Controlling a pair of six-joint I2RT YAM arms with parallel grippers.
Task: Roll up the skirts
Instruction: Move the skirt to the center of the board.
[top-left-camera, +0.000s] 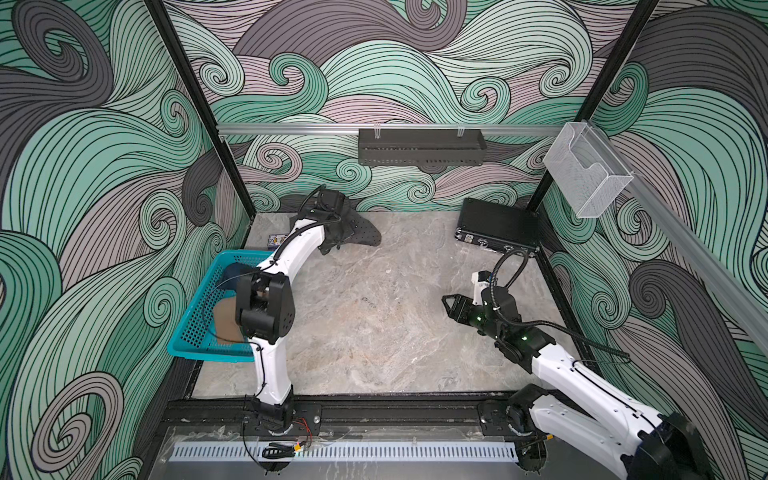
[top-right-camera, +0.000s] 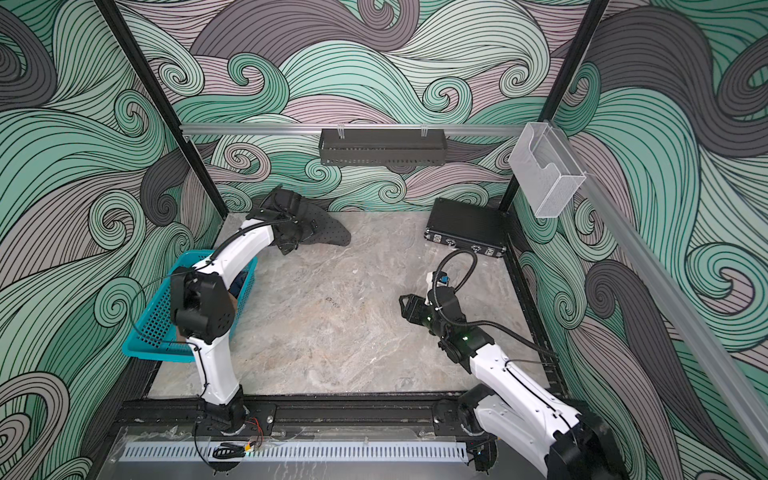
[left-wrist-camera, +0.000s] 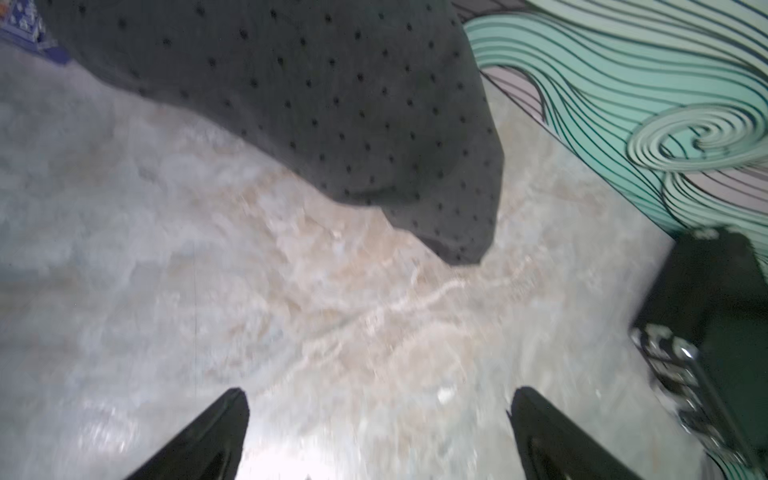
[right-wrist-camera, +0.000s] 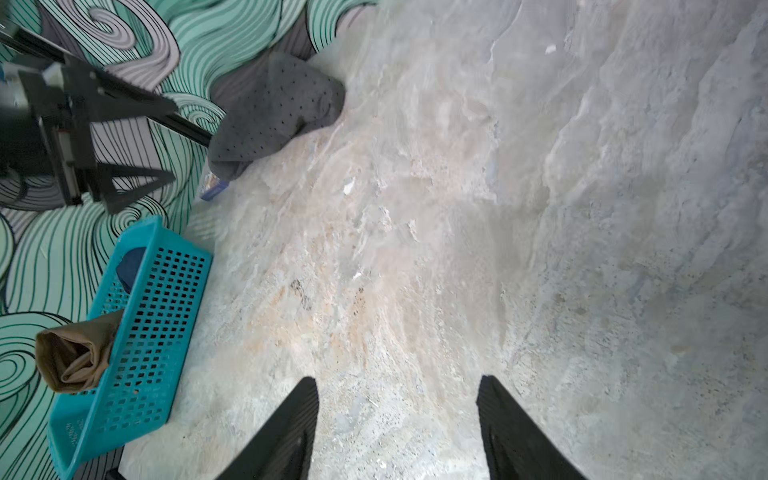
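Note:
A dark grey skirt with small black dots (top-left-camera: 363, 233) (top-right-camera: 330, 232) lies crumpled at the back left of the marble table (top-left-camera: 374, 332). It fills the far part of the left wrist view as the dotted skirt (left-wrist-camera: 332, 104) and also shows in the right wrist view (right-wrist-camera: 278, 112). My left gripper (left-wrist-camera: 380, 392) hovers just in front of it, open and holding nothing. A tan-brown skirt (top-left-camera: 226, 322) (right-wrist-camera: 75, 353) and a dark blue denim skirt (top-right-camera: 239, 284) (right-wrist-camera: 131, 266) sit in the teal basket. My right gripper (top-left-camera: 446, 303) (right-wrist-camera: 399, 380) hangs open over bare table at the right.
The teal perforated basket (top-left-camera: 193, 332) (right-wrist-camera: 153, 332) stands at the left edge, partly under my left arm. A black hard case (top-left-camera: 494, 226) (left-wrist-camera: 706, 311) lies at the back right. A small blue patterned box (top-left-camera: 275, 240) sits by the dotted skirt. A black shelf (top-left-camera: 419, 147) hangs on the back wall.

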